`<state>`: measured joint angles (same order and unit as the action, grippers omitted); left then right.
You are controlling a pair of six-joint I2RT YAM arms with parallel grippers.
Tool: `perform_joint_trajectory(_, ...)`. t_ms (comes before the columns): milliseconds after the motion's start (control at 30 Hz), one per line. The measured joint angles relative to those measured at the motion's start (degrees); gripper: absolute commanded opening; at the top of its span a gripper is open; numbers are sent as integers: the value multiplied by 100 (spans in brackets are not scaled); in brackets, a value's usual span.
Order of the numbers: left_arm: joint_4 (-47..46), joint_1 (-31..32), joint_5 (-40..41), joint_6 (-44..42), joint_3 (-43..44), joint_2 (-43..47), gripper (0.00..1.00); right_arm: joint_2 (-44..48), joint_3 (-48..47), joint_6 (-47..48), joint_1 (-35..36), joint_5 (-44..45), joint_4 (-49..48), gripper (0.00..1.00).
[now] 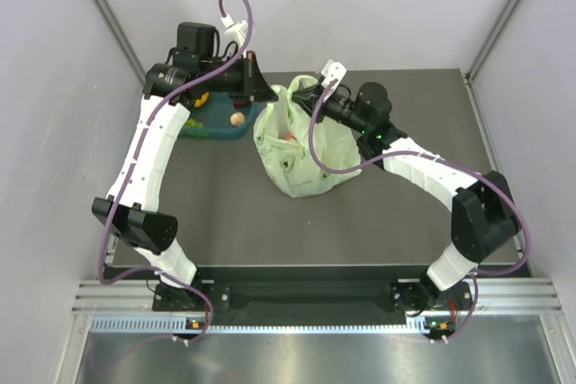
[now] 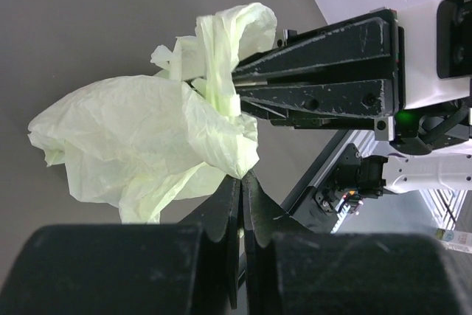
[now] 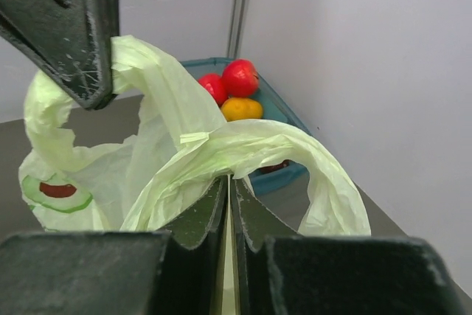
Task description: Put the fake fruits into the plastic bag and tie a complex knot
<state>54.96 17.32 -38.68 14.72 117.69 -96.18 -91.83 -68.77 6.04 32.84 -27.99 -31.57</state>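
Both arms reach inward over the crinkly pale-green plastic bag; left gripper and right gripper each pinch its top.

Premises: a robot test cell in a laboratory.

Grounds:
- Bare pale walls close in just beyond and beside the right gripper, joined by a metal post.
- A plain dark table lies under the left gripper.
- Well behind both grippers, the arms are bolted to an aluminium rail, with purple cables looped loose.
- Goods are props only: fake fruits in a basket past the right gripper, and the bag both grippers pinch.
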Motion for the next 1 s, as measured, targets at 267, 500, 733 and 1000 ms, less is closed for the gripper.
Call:
perform_joint_trajectory(267,0,42,-2,13,70,-133,4,-278,-72,-120,26,-98,-264,12)
perform_joint_trajectory(500,2,42,114,52,116,-186,4,-428,-96,-313,85,-341,-750,11)
perform_joint_trajectory(733,9,-7,210,76,223,-186,4,-435,-103,-354,195,-444,-1298,19)
perform_joint_trajectory(1000,48,-26,188,74,245,-186,3,-428,-57,-264,219,-514,-1567,34)
